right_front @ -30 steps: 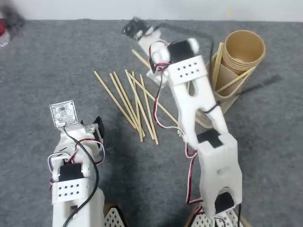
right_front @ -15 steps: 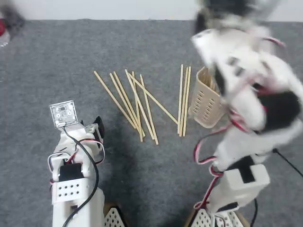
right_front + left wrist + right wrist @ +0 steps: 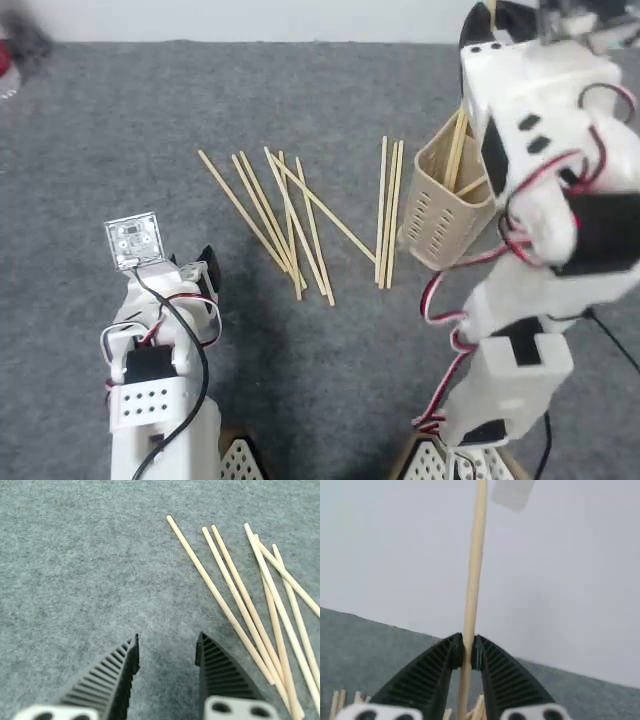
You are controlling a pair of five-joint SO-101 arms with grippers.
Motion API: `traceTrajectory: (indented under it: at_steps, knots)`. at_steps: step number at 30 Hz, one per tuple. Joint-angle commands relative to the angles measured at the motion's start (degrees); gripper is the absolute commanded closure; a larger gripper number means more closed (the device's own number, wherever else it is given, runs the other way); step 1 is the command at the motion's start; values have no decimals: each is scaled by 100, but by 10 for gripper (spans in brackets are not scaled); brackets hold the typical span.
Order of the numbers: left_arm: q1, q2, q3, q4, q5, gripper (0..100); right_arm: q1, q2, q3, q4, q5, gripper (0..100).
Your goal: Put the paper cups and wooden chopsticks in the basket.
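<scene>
R gripper [image 3: 467,655] is up high by the wall [image 3: 570,580], jaws clamped on one chopstick [image 3: 475,555], while L gripper [image 3: 167,650] sits low over the gray mat [image 3: 120,120], jaws apart, near the loose chopsticks [image 3: 220,600], w/ the basket [image 3: 435,215] just beside 3 more.

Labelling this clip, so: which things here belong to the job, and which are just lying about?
Job:
loose chopsticks on the mat
basket with chopsticks in it
chopstick held by the right gripper

Lying about:
red thing at the far left corner
</scene>
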Motion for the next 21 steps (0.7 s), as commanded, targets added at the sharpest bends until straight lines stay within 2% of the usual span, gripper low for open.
traceTrajectory:
  at_steps: [1, 8, 13, 16, 21]
  knots:
    - [18, -88, -22, -123, -26, 816, -268, -963, 396, 277, -229, 991]
    - [26, -88, -22, -123, -26, 816, -523, -2844, 4624, -119, -281, 991]
    - [26, -88, -22, -132, -26, 816, -154, -3697, 6699, -2158, -149, 991]
    - [26, -88, -22, -132, -26, 816, -119, -4022, 7868, -3521, 264, 991]
    - [26, -88, -22, -132, -26, 816, -4, -4602, 9600, -5429, 352, 991]
